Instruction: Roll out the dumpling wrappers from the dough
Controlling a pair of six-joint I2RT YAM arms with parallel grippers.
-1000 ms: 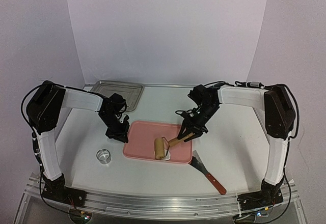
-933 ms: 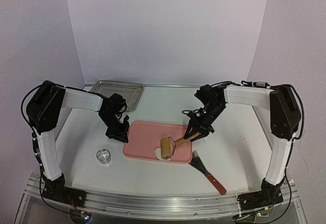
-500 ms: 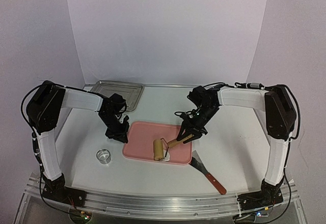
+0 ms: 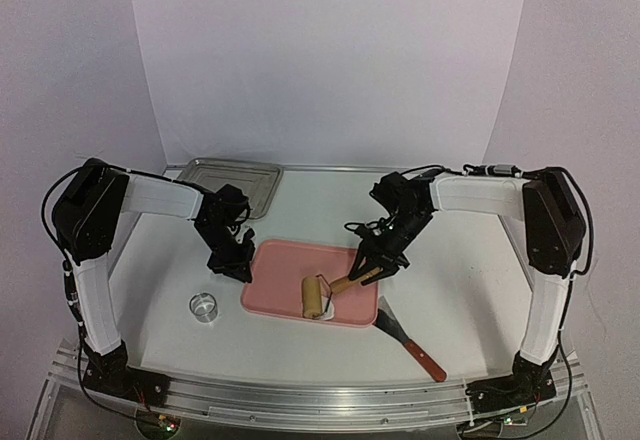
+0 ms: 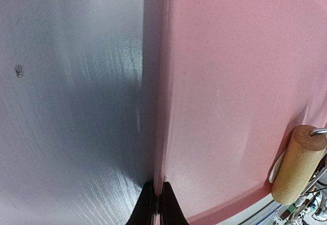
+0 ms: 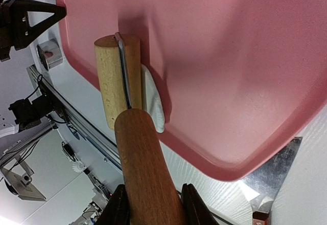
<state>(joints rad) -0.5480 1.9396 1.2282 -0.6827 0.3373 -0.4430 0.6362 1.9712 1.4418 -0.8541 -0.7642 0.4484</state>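
Dough, seemingly flattened, shows clearest wrist-side; right pincer grips roller, left pincer closed.

Left gripper pinched closed; right gripper clamps roller handle.

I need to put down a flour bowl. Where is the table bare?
Bare table lies behind the pink tray, between the metal tray and the right gripper. The pink tray's far left half is bare too. Crowded: its near right corner, with roller, dough and scraper; the ring cutter sits near left.
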